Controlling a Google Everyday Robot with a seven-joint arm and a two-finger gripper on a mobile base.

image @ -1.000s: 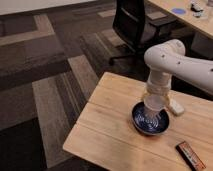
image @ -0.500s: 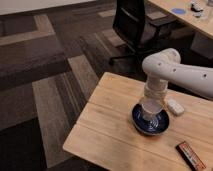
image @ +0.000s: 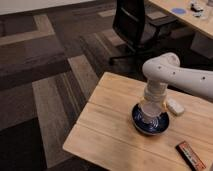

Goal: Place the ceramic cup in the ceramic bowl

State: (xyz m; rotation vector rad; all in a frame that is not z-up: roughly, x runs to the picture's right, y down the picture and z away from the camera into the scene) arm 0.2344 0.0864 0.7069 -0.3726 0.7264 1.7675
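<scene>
The dark blue ceramic bowl sits on the wooden table, right of its middle. My white arm comes in from the right and bends straight down over the bowl. My gripper hangs just above the bowl's centre. The white ceramic cup cannot be seen. The gripper hides part of the bowl, and I cannot tell whether the cup rests on the bowl's bottom.
A small white object lies just right of the bowl. A dark snack bar lies near the table's front right. A black office chair stands behind the table. A second desk is at the top right.
The arm has shifted slightly down. The gripper has sunk lower over the bowl's centre. The bowl and the other objects have not moved.
</scene>
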